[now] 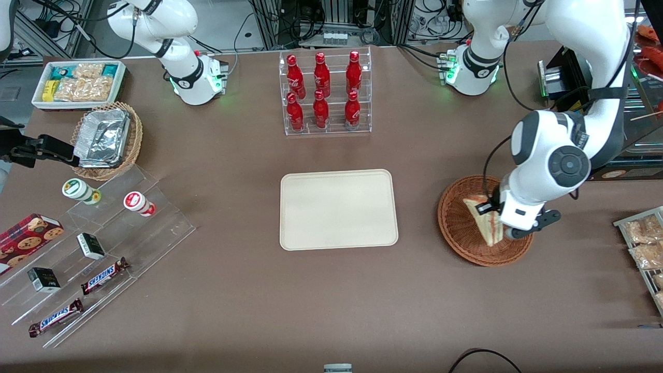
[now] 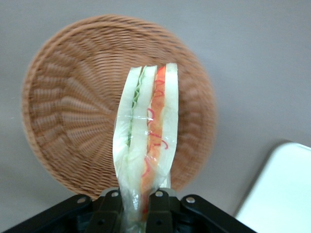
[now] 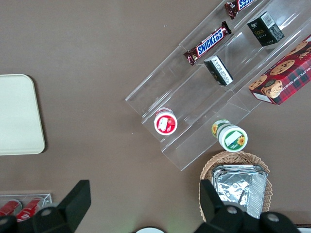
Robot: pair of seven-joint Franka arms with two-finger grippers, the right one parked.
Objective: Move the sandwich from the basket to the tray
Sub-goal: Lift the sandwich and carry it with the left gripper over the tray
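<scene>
Clear film wrapped the sandwich (image 2: 148, 141), and the wedge stood on edge with its cut face toward the wrist camera — white bread, green filling on one side, red on the other. It was held that way because the hand (image 2: 138, 196) had pinched it across its thickness at one end, the two fingers (image 2: 159, 206) closed flat against the outer slices; that grip squeezes the bread faces and leaves the layers undisturbed. In the front view the sandwich (image 1: 484, 220) hung above the basket (image 1: 461, 228), and the wrist view showed the woven bowl (image 2: 73, 107) bare beneath it, so I judged the wedge to be lifted clear of the wicker, though how high could not be told.

The hand (image 1: 497, 228) sat over the basket's middle, on the side toward the working arm's end of the surface (image 1: 233, 290). The tray (image 1: 339, 209) lay flat near the middle of the surface, beside the basket toward the parked arm's end, apart from it with brown surface between; its cream corner (image 2: 277, 189) showed in the wrist view too. Nothing lay on it — a plain open target, so the carry looked like a short sideways move. The thin film could let the wedge slip, so the closing pressure seemed to matter.
</scene>
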